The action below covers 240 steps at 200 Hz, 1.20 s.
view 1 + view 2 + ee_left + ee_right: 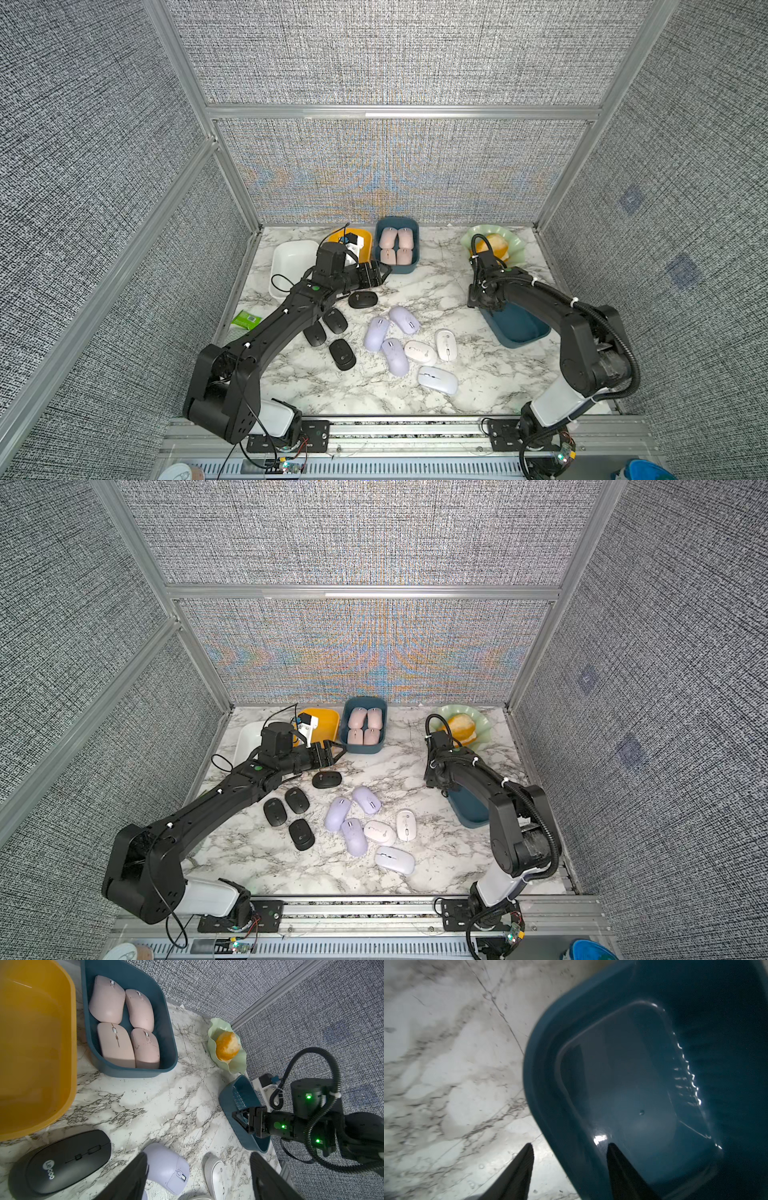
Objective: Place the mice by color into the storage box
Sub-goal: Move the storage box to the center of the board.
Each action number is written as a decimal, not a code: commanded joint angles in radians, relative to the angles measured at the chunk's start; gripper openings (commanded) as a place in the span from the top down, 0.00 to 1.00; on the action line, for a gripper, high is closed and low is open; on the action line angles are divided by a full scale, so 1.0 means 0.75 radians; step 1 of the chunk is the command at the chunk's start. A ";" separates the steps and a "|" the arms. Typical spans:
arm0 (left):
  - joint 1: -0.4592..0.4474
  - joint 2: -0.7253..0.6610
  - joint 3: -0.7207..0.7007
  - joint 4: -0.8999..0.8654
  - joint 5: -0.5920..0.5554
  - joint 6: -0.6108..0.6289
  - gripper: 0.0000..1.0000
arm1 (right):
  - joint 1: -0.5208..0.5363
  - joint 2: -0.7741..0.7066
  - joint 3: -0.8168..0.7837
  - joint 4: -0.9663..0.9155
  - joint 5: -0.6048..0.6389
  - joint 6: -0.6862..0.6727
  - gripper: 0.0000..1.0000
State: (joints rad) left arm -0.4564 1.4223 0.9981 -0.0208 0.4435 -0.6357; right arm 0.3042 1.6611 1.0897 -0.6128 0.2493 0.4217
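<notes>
Trouble is likeliest at the empty blue box: the right gripper is straddling its wall, one finger inside and one outside, and whether it is pinching cannot be told, so the box may be slipping or tipping when dragged. The left gripper is hovering open and empty near the pink mice, already boxed; black mice, lilac mice and white mice are lying loose between the arms.

Keeping four pale pink mice packed two by two in the teal storage box. Leaving black mice, lilac mice and white mice lying flat on the counter, clustered by colour.
</notes>
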 commanded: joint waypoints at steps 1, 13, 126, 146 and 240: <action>-0.009 0.006 0.011 0.001 -0.008 0.017 0.21 | 0.023 0.006 -0.033 0.048 0.003 0.021 0.41; -0.011 0.010 0.013 -0.003 -0.006 0.019 0.21 | 0.041 0.015 -0.034 0.056 -0.002 0.020 0.44; -0.043 -0.003 0.023 -0.042 -0.102 0.072 0.21 | 0.255 0.236 0.261 0.091 0.066 0.060 0.98; -0.047 0.000 0.025 -0.044 -0.104 0.074 0.21 | 0.270 0.294 0.367 0.090 0.061 0.054 1.00; -0.049 -0.019 0.040 -0.085 -0.201 0.116 0.21 | 0.261 0.697 0.965 -0.008 -0.021 0.093 1.00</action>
State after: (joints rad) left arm -0.4950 1.4117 1.0153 -0.0746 0.3313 -0.5758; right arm 0.5087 2.1265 1.7271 -0.5835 0.2485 0.4530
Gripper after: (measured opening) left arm 0.789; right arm 0.082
